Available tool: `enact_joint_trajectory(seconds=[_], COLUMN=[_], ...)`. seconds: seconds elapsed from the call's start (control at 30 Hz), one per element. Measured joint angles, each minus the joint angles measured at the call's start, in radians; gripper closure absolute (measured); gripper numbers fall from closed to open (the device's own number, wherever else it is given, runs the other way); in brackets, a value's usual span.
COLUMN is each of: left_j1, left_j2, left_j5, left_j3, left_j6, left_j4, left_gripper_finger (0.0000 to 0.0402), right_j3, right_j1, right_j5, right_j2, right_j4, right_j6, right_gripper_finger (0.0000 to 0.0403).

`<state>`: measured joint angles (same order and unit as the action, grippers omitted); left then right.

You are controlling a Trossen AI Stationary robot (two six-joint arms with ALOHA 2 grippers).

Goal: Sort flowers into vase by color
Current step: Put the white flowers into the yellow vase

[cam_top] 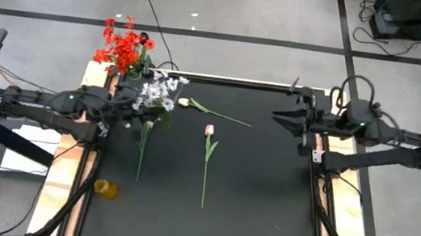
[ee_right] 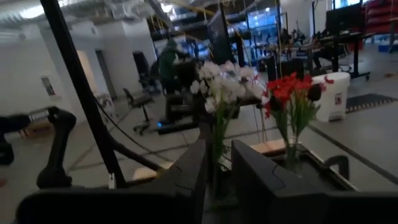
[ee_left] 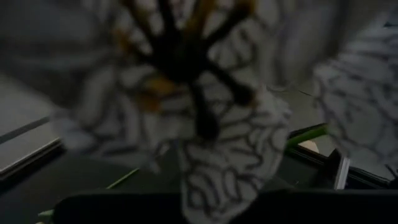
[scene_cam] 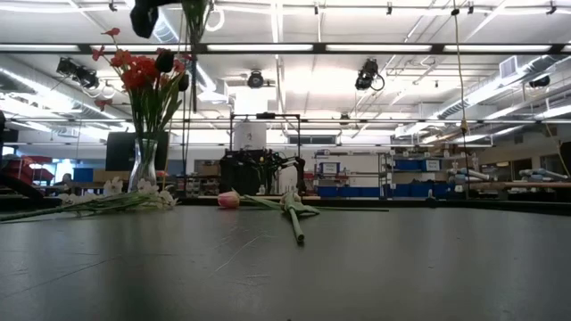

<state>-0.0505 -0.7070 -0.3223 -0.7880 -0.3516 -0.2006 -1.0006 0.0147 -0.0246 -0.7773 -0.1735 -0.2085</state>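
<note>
My left gripper [cam_top: 133, 101] is at the table's far left, raised, and shut on a white flower spray [cam_top: 161, 91]. In the right wrist view the spray [ee_right: 225, 81] stands upright beside the red sprays. The red sprays [cam_top: 126, 48] stand in a glass vase [scene_cam: 143, 169] at the far left corner. A second white spray [cam_top: 141, 148] lies flat on the mat, and so do two pink tulips [cam_top: 209, 131] [cam_top: 184, 102]. My right gripper [cam_top: 296, 119] is open and hovers over the far right of the mat, holding nothing. My left gripper holds the white spray by its green stem [scene_cam: 194, 31], below the blossoms, coming level from the table's left. The spray is upright and lifted clear, and its stem end hangs free below the fingers. The blossoms [ee_left: 224, 155] fill its wrist view and hide the contact.
A small yellow object [cam_top: 106, 189] sits at the mat's near left edge. The black mat [cam_top: 266, 190] is bare in its right half. Cables and a stand lie on the floor beyond the table.
</note>
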Motion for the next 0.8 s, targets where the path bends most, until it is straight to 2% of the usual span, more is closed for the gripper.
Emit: enact_joint_trajectory(seconds=[0.1,0.2,0.4,0.8], left_j1=[0.000,0.000,0.000,0.001], left_j2=[0.023,0.031,0.018,0.008], left_j5=[0.000,0.006,0.119,0.086], left_j3=[-0.032,-0.052,-0.053,-0.053], left_j6=[0.028,0.089,0.131,0.134], left_j4=[-0.050,-0.087,-0.090,-0.124], left_gripper_finger=[0.0394,0.0394,0.0386,0.0395], right_j3=[-0.067,-0.097,-0.110,-0.110], right_j1=[0.002,0.006,0.009,0.008], right_j5=[-0.001,-0.008,0.053,0.044], right_j2=[-0.003,-0.004,0.014,0.040], right_j4=[-0.092,-0.111,-0.122,-0.179], right_j6=[0.045,0.086,0.134,0.158], right_gripper_finger=[0.0326,0.0327,0.0327,0.0327])
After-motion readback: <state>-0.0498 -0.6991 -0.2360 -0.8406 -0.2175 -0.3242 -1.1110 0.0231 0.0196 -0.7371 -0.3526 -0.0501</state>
